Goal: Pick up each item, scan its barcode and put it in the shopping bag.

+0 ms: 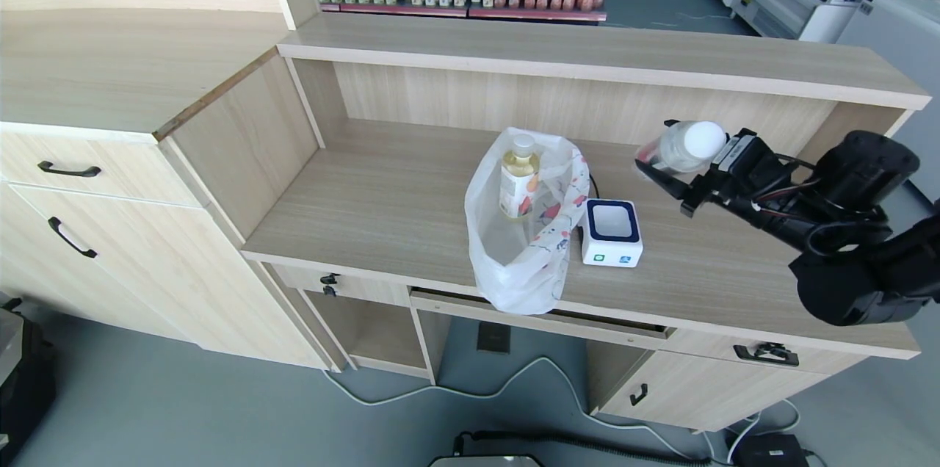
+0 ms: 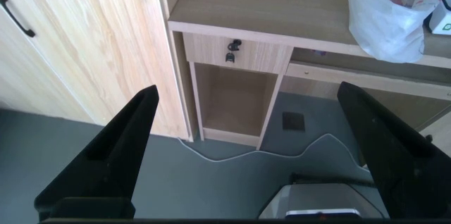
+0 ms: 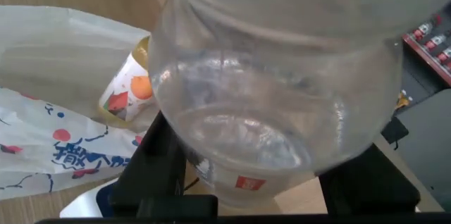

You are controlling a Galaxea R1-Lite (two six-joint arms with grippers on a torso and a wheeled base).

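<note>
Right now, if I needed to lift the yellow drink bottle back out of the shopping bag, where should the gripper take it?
Probably at the shoulder just below the cap, coming straight down from above. The yellow drink bottle stands upright in the shopping bag, whose plastic surrounds its lower body, so only the top is free.

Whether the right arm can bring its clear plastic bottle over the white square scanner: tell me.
Probably yes. The right gripper holds the clear plastic bottle beside the white square scanner, nothing between them; the white plastic bag stands on its other side.
</note>
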